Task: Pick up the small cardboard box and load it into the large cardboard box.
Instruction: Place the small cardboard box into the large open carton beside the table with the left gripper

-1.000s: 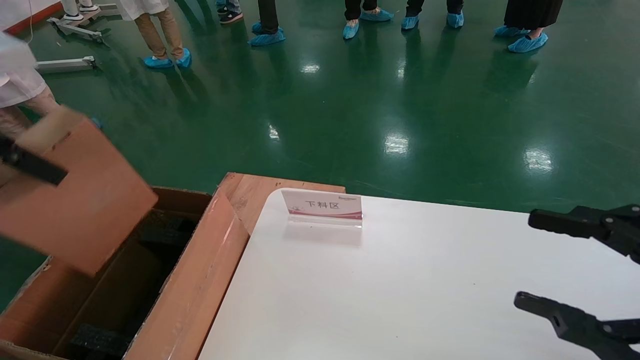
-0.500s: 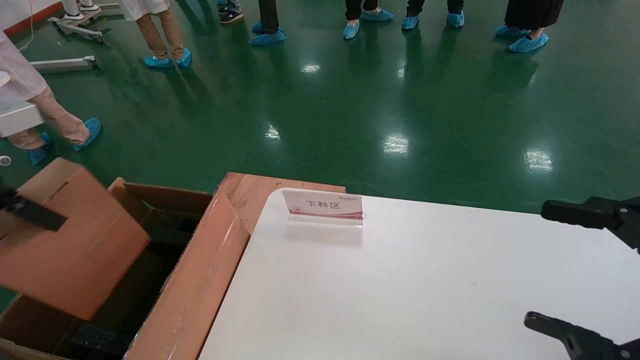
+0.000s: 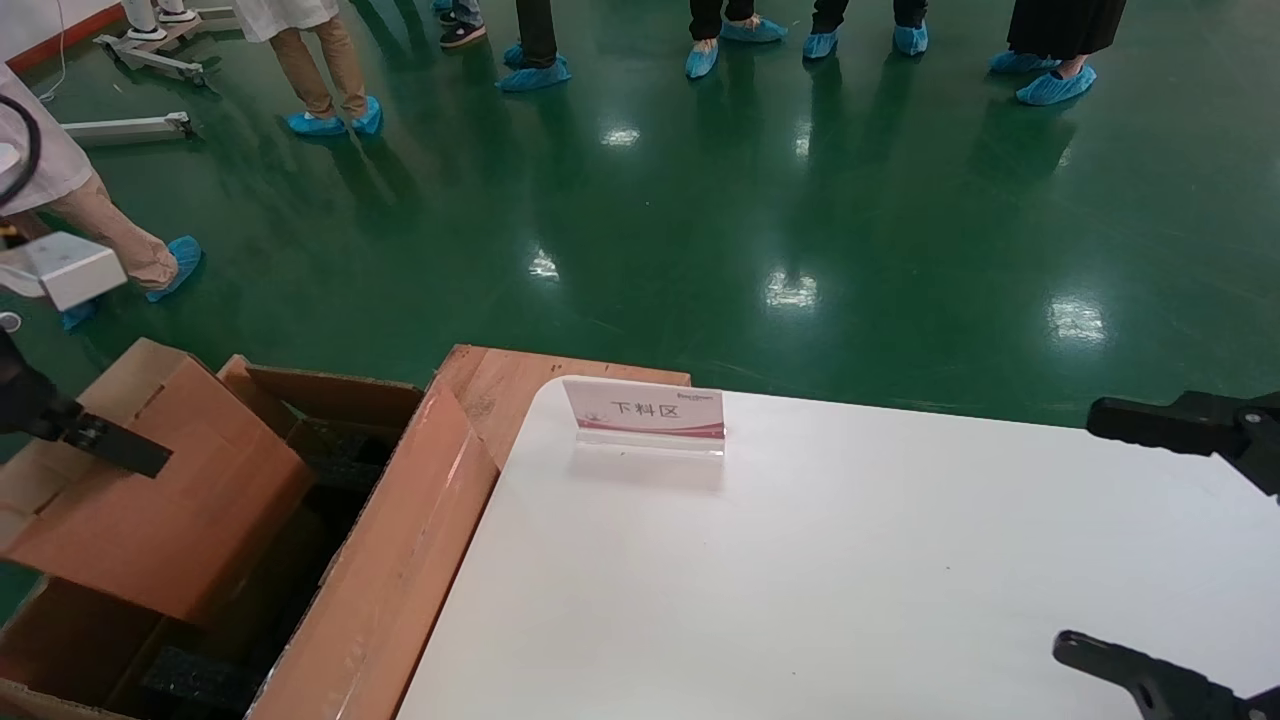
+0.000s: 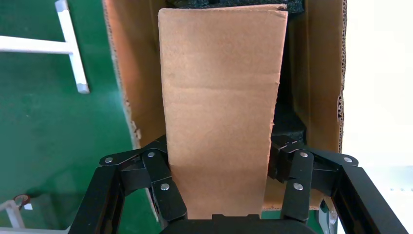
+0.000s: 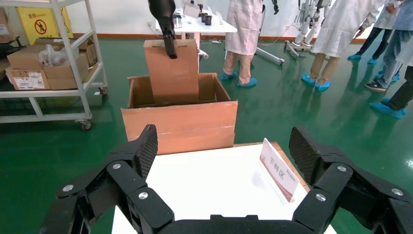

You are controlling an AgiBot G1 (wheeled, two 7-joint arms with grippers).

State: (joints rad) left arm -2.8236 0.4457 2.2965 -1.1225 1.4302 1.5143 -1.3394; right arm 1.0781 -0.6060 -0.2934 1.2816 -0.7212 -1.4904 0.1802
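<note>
My left gripper [image 4: 221, 146] is shut on the small cardboard box [image 4: 221, 87], with one finger on each side. In the head view the small box [image 3: 170, 500] is tilted at the far left, its lower end down inside the large cardboard box [image 3: 400, 560]. One left finger [image 3: 115, 450] shows across its top. Black foam [image 4: 288, 122] lies inside the large box [image 4: 319, 73]. My right gripper [image 3: 1120, 540] is open and empty over the table's right side. The right wrist view shows it [image 5: 225, 146], the small box [image 5: 173, 73] and the large box [image 5: 180, 124].
A white table [image 3: 850, 560] carries a small standing sign [image 3: 645, 410] near its far left corner. A brown board [image 3: 520, 380] lies between table and large box. Several people in blue shoe covers [image 3: 330, 120] stand on the green floor. A shelf cart [image 5: 53, 58] stands beyond the large box.
My left gripper has lowered the small box from above the large box down into its opening. My right gripper has drawn slightly to the right.
</note>
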